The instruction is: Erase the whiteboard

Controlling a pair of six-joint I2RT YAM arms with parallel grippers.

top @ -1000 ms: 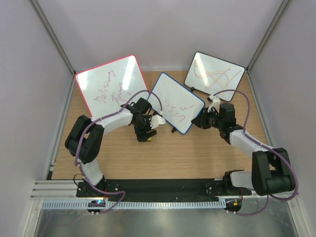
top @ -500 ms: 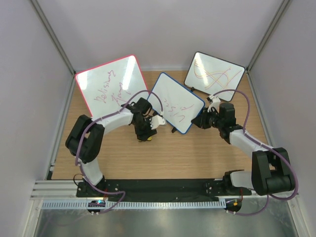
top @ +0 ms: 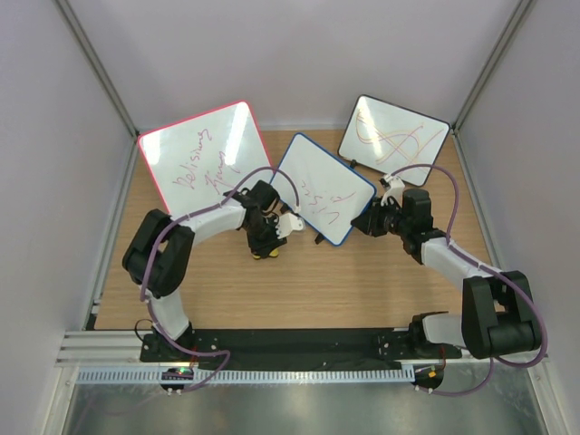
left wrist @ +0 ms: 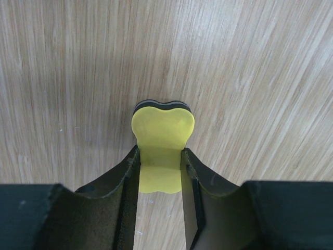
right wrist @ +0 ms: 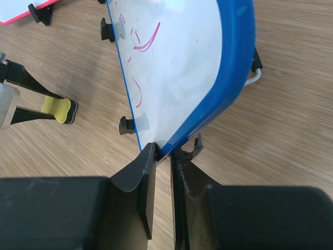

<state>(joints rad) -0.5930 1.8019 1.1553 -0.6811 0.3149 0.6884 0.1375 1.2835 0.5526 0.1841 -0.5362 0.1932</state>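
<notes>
1. Now my right fingers [right wrist: 147, 177] pinch the blue lower edge of the whiteboard [right wrist: 177, 67], which stands tilted at mid-counter [top: 362, 281].
2. My left fingers [left wrist: 127, 177] clamp the yellow eraser [left wrist: 162, 125] on the counter, near the board's left side but apart from it.
3. Both arms reach inward, elbows bent.

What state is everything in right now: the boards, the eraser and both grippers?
whiteboard: tilted, red writing not yet erased.
yellow eraser: on the table, pinched at its narrow waist.
left gripper: shut on the yellow eraser.
right gripper: shut on the whiteboard's blue frame edge.
pink-framed board: red writing on it.
black-framed board: orange and red scribbles on it.
</notes>
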